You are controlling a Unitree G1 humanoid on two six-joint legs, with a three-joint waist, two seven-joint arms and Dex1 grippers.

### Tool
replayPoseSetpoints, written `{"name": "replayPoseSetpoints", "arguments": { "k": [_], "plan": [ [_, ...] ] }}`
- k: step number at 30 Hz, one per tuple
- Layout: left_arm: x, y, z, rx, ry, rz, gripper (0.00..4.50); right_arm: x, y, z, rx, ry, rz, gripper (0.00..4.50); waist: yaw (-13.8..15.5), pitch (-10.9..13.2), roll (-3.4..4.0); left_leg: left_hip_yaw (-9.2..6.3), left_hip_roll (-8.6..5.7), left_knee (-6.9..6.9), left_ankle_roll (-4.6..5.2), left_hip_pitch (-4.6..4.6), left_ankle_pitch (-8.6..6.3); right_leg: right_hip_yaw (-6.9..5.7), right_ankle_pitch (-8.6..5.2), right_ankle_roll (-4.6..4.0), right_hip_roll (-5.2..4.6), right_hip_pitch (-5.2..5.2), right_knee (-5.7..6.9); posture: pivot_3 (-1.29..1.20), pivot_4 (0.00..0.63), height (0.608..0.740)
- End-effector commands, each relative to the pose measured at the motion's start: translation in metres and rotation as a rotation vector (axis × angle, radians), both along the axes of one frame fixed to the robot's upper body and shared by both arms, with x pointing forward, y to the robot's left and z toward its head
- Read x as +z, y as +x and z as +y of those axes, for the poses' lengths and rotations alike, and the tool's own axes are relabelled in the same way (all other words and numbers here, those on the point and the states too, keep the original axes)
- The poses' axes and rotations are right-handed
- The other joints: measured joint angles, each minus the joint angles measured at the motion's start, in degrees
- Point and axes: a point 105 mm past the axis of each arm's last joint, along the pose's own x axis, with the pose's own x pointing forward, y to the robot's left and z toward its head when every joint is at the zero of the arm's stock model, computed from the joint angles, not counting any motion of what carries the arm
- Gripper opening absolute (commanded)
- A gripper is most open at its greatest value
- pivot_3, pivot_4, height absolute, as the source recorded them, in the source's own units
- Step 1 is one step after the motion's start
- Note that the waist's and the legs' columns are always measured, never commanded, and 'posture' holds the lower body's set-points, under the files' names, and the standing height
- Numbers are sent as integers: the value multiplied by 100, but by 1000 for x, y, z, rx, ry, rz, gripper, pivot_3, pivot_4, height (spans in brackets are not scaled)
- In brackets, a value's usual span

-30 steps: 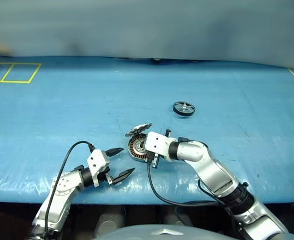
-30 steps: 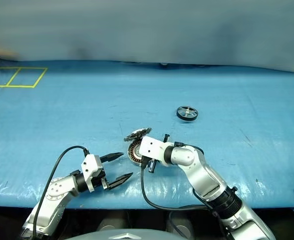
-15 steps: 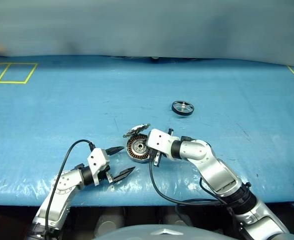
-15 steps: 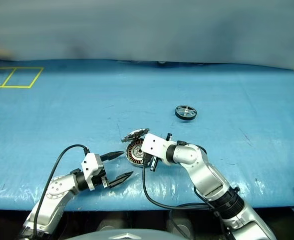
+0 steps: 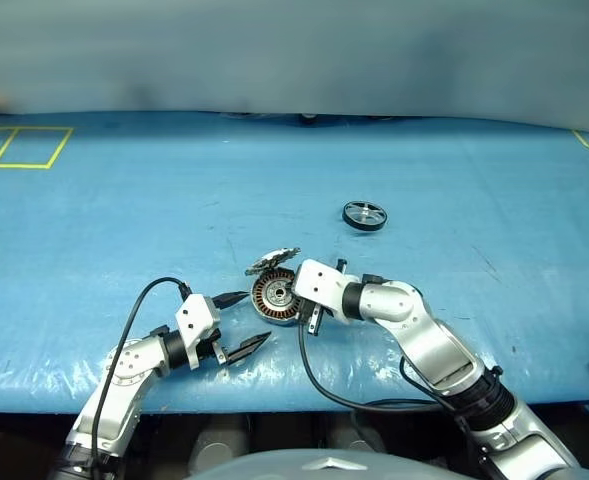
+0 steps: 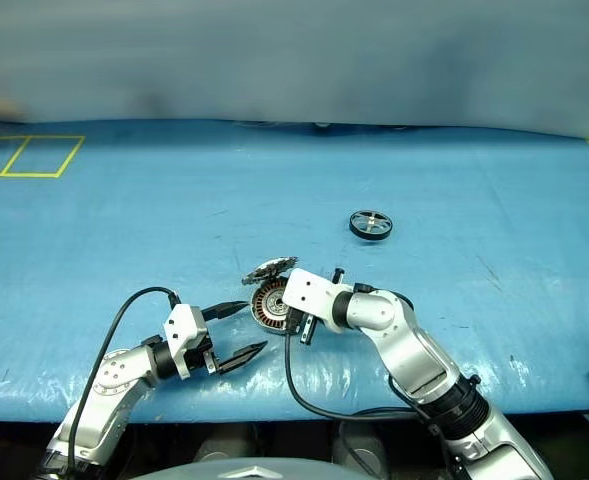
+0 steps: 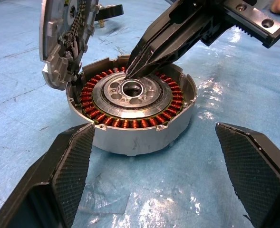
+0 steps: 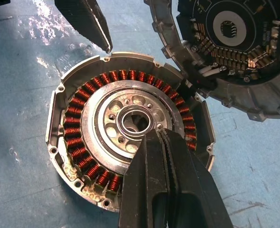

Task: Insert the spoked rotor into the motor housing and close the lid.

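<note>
A blue tarp-covered table (image 5: 124, 210) bears the motor housing (image 7: 132, 116) near its front edge, copper windings showing and the lid (image 7: 63, 38) swung up, standing open at its far rim. The right gripper (image 7: 130, 70), fingers pressed together, rests its tips on the housing's silver hub. The left gripper (image 5: 242, 322) sits just beside the housing, fingers spread wide, empty. The spoked rotor (image 5: 364, 215) lies well apart, farther back to the right
</note>
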Motion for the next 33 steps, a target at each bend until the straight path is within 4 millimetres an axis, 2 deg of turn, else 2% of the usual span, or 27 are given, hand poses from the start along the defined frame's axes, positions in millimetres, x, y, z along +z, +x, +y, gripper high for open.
{"name": "replayPoseSetpoints", "arguments": {
  "k": [1,33],
  "plan": [
    [7,1,1,-1,-12,-25,4326,6,-9,11,56,47,11,35,-9,0,0,0,0,0,0,0,0,0,0,0,0,0,0,0,150,740],
    [4,-1,1,9,-11,-11,4326,19,-15,33,130,137,16,35,-5,0,0,0,-2,4,0,1,0,1,0,0,-2,-1,4,0,150,740]
  ]
}}
